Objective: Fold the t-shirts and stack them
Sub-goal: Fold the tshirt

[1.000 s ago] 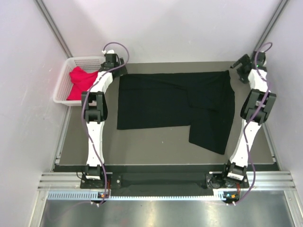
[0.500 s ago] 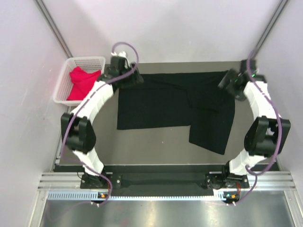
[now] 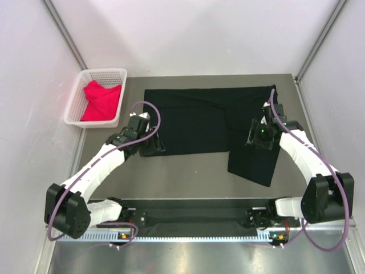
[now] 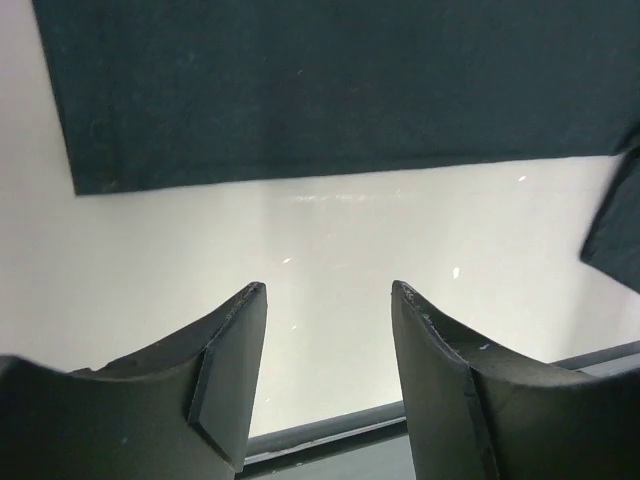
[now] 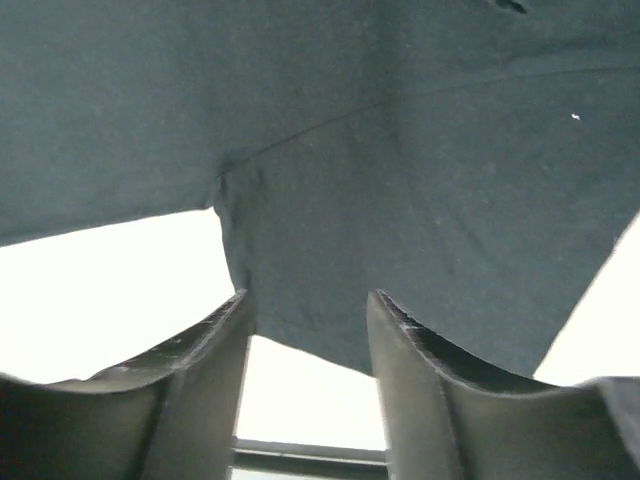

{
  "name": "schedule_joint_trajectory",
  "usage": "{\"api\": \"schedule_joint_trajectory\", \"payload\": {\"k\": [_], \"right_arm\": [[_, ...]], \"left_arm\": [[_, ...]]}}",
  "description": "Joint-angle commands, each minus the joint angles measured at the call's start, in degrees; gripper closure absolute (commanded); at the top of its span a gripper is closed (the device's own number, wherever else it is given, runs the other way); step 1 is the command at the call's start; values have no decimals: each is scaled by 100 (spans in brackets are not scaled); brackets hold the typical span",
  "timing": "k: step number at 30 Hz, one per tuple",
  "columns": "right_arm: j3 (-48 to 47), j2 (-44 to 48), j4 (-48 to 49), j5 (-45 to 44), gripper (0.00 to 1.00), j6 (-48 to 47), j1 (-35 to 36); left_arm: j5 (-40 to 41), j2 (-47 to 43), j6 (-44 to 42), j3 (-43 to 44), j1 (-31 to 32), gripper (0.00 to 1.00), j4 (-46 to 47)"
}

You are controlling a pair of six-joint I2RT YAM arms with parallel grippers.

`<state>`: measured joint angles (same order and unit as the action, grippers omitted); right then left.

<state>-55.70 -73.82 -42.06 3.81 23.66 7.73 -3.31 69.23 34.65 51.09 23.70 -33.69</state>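
The black t-shirt [image 3: 211, 120] lies spread flat on the table, with one flap reaching toward the near right [image 3: 254, 165]. The red-pink t-shirt [image 3: 101, 100] is bunched up in the white basket [image 3: 77, 100] at the far left. My left gripper [image 3: 152, 146] hangs at the black shirt's near left corner. In the left wrist view it [image 4: 328, 295] is open over bare table, just short of the shirt's hem [image 4: 330, 90]. My right gripper [image 3: 258, 136] hovers over the shirt's right part. In the right wrist view it [image 5: 308, 300] is open above the black cloth [image 5: 400, 150], holding nothing.
The grey table mat [image 3: 182, 177] shows bare between the shirt and the front rail [image 3: 194, 200]. White walls close in the left, back and right sides. The basket stands on the mat's far left corner.
Both arms have swung from the far corners toward the near side, the left to the shirt's near left corner, the right over its right part. Both jaws have narrowed somewhat.
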Motion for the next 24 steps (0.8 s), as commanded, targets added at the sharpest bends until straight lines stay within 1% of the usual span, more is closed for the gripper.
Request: {"api": "schedule_joint_trajectory", "payload": {"k": [1, 2, 4, 5, 6, 8, 9, 10, 11, 12, 14, 15, 17, 21, 24], "right_arm": [[60, -315, 839, 181, 52, -370, 115], [7, -448, 1119, 181, 60, -519, 228], [-343, -1027, 1271, 155, 61, -713, 456], [-754, -1255, 1280, 129, 60, -853, 527], [-949, -1684, 1297, 94, 59, -906, 589], [-1371, -2090, 1288, -55, 56, -1030, 756], [-1791, -2527, 1236, -126, 55, -1074, 800], [-2030, -2749, 1166, -144, 53, -1109, 862], [-2528, -2995, 1078, -179, 50, -1179, 906], [-2777, -3407, 851, -318, 48, -1223, 941], [-3330, -3726, 744, -494, 46, -1390, 1081], [-3498, -3962, 683, -670, 47, -1417, 1117], [-3858, -4157, 594, -776, 47, -1470, 1187], [-4255, -4596, 305, -961, 51, -1443, 1240], [-4204, -4606, 243, -1206, 55, -1487, 1328]], "left_arm": [[155, -86, 68, -187, -15, 42, -67], [181, -33, 50, -126, -15, 43, -137], [269, 116, -46, -21, -41, 43, -436], [261, 178, -81, 49, -50, 43, -480], [226, 170, -125, 76, -59, 43, -506], [120, 143, -222, 59, -59, 43, -481], [103, 108, -240, 42, -59, 43, -446], [42, 99, -257, 24, -68, 43, -445], [15, 99, -257, -11, -68, 43, -419], [-37, 99, -257, -20, -68, 43, -401], [-222, 117, -231, -38, -76, 44, -436], [-249, 117, -222, -12, -76, 44, -480], [-275, 108, -266, 41, -85, 44, -595], [-266, 99, -389, 33, -164, 44, -621], [-363, 143, -416, 15, -261, 44, -560]]}}
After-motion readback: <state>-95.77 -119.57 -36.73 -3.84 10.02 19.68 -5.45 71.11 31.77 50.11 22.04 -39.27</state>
